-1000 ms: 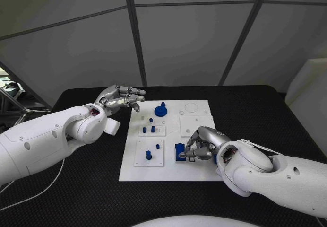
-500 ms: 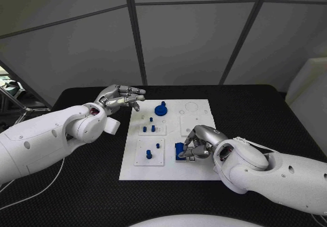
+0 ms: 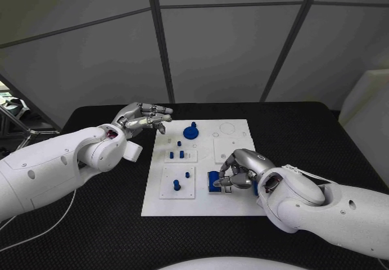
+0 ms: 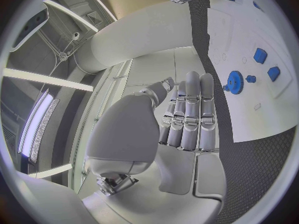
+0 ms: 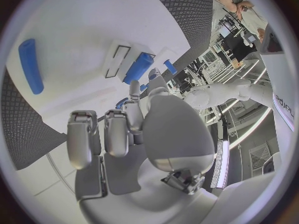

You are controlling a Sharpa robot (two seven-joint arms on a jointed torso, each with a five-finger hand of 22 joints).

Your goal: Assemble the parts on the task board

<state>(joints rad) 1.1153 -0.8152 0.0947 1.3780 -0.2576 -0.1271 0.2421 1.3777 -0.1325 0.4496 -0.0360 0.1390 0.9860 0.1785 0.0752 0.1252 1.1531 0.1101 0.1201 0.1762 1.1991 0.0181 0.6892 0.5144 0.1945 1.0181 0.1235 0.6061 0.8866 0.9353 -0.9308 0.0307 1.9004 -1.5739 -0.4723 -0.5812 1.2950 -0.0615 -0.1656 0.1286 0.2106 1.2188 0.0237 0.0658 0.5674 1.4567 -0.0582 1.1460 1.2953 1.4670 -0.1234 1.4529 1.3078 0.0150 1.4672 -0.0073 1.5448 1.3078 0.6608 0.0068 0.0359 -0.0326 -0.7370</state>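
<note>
The white task board (image 3: 194, 197) lies in the middle of the black table. On it a blue gear (image 3: 190, 132) stands at the far end, with small blue pegs (image 3: 177, 152) on a white inset behind a second pair of pegs (image 3: 177, 183). My right hand (image 3: 240, 170) rests over the board's near right part, and its fingertips hover over a blue block (image 3: 214, 180) that stands on the board. In the right wrist view a long blue bar (image 5: 30, 64) lies on the board (image 5: 81, 25). My left hand (image 3: 146, 117) hovers off the board's far left corner, holding nothing.
Black table (image 3: 308, 129) surrounds the board on all sides. In the left wrist view the left hand (image 4: 187, 119) has straight fingers, and the gear (image 4: 234, 82) and two blue parts (image 4: 260, 55) lie beyond them.
My right hand shifted slightly left over the blue block, then settled back a little. The left hand has barely moved.
</note>
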